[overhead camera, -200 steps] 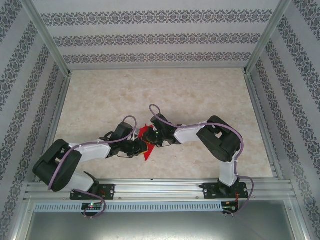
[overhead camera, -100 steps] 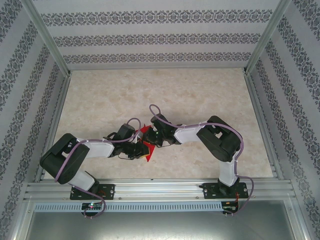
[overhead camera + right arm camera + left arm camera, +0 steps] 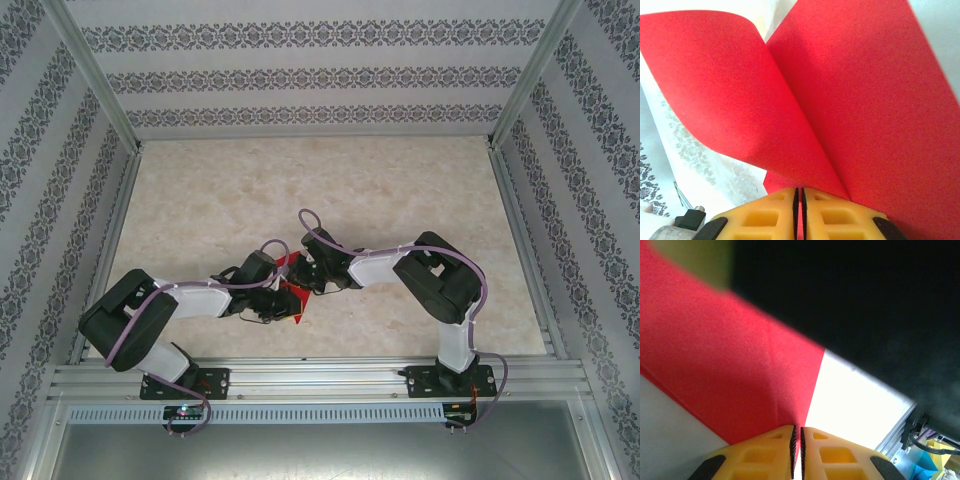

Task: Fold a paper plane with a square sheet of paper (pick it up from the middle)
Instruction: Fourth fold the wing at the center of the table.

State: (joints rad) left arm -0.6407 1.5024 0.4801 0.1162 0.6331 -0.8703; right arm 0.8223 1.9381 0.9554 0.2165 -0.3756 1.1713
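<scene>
The square sheet of paper (image 3: pixel 296 299) is bright red and hangs between my two grippers near the table's front middle. My left gripper (image 3: pixel 283 298) comes at it from the left. In the left wrist view its yellow fingers (image 3: pixel 765 455) are slightly open at a corner of the paper beside a crease. My right gripper (image 3: pixel 300 278) comes from the right. Seen from the right wrist, it (image 3: pixel 799 192) is shut on the paper (image 3: pixel 865 100), which bends into two flaps above the pads. A paper plane shape is out of view.
The marble-patterned table (image 3: pixel 400 200) has patterned walls on three sides and an aluminium rail (image 3: pixel 320 375) along the front. The right arm's black body (image 3: pixel 865 300) hangs close over the left gripper.
The left arm has shifted slightly towards the front and turned a little. Less red paper shows between the grippers in the top view. The right arm has held still.
</scene>
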